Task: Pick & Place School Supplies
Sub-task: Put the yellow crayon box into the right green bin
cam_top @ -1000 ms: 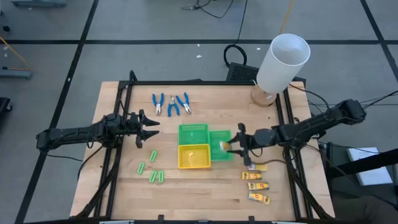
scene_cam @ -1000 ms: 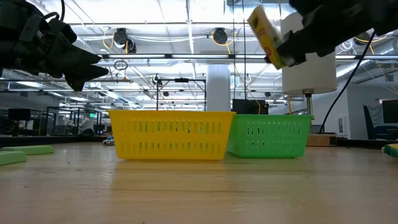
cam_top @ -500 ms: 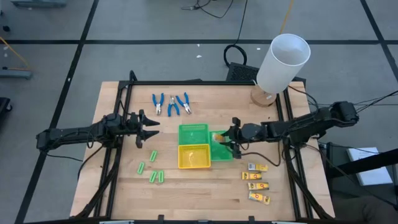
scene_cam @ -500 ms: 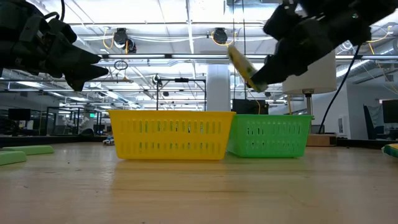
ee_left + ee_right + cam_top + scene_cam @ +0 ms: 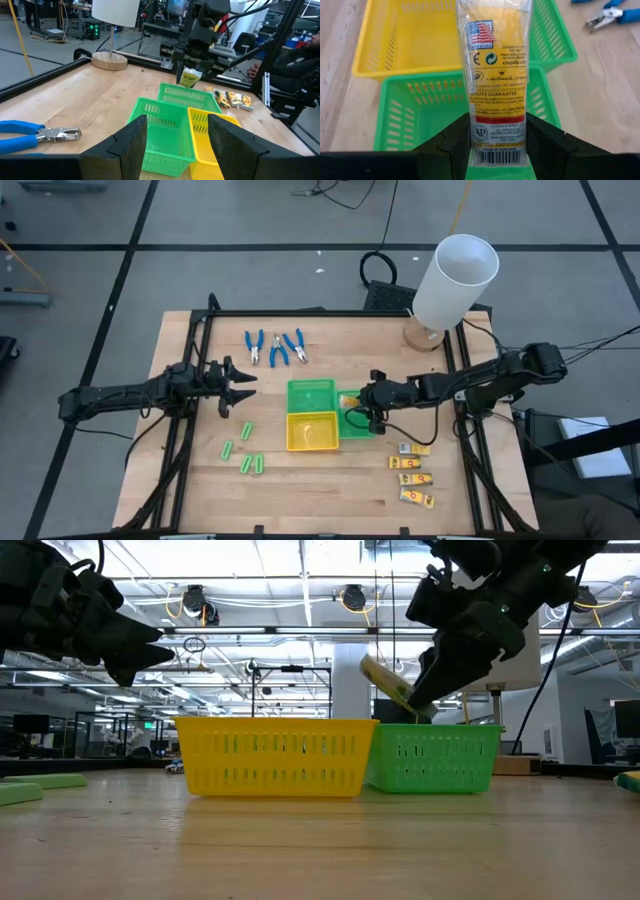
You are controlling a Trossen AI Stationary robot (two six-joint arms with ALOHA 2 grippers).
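Observation:
My right gripper (image 5: 362, 404) is shut on a yellow-orange packet (image 5: 496, 65) above the right-hand green tray (image 5: 357, 426). In the low view the packet (image 5: 384, 683) slants over that tray's rim (image 5: 432, 730). Four more packets (image 5: 412, 476) lie flat near the table's right front. Three blue-handled pliers (image 5: 276, 346) lie at the far middle, and several light-green sticks (image 5: 246, 452) lie at the left front. My left gripper (image 5: 246, 385) waits open at the table's left, pointing level, with nothing between its fingers (image 5: 131, 145). My right gripper pinches the packet's barcode end (image 5: 498, 150) between its two fingers (image 5: 451, 145). The fingers slant down from the table's right side and lie across the packet. The packet sticks out ahead of them, tilted upward, lifted clear of the green tray.
A second green tray (image 5: 311, 394) and a yellow tray (image 5: 312, 432) stand against the right-hand green one at the table's middle. A big white cylinder (image 5: 455, 280) on a wooden foot stands at the far right. Dark rails (image 5: 192, 420) run along both sides of the table.
My right gripper has carried the packet toward the table's left edge and a little down, from the green tray's right side to above it. It has tipped forward, so the packet, nearly upright before, now slants over the tray.

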